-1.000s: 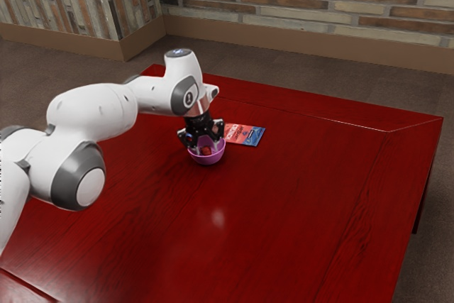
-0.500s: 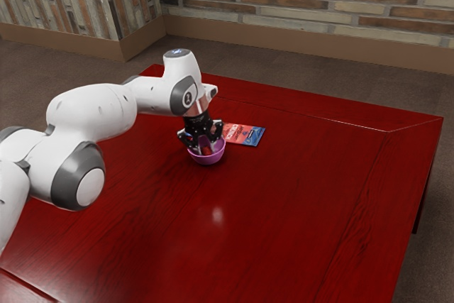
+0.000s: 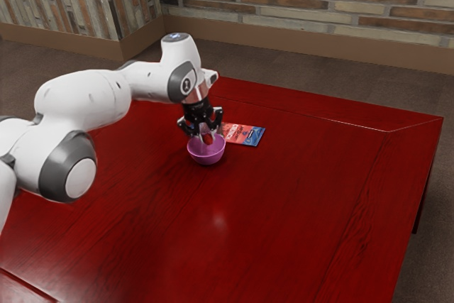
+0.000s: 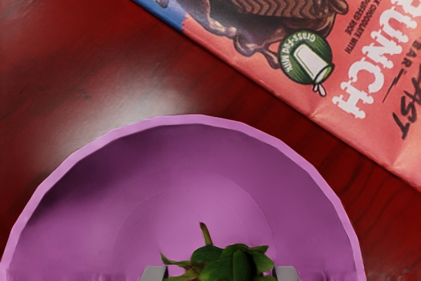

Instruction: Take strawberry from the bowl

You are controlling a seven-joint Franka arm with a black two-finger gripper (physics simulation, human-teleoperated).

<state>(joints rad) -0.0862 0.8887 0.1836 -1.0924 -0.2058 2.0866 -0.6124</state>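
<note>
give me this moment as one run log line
gripper: shut on strawberry | strawberry: above bowl floor, rim clearance unclear | chocolate packet: on table, apart from bowl

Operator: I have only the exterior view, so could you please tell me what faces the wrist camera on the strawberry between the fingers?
Observer: Its leafy green cap, with a short stem sticking up.
Operator: Thank you; is the packet behind the gripper touching the bowl?
Observer: No, a strip of red table runs between the packet and the bowl's rim.
Operator: And could you say what round badge the packet carries, if any?
Observer: A green one picturing a glass of milk.
</note>
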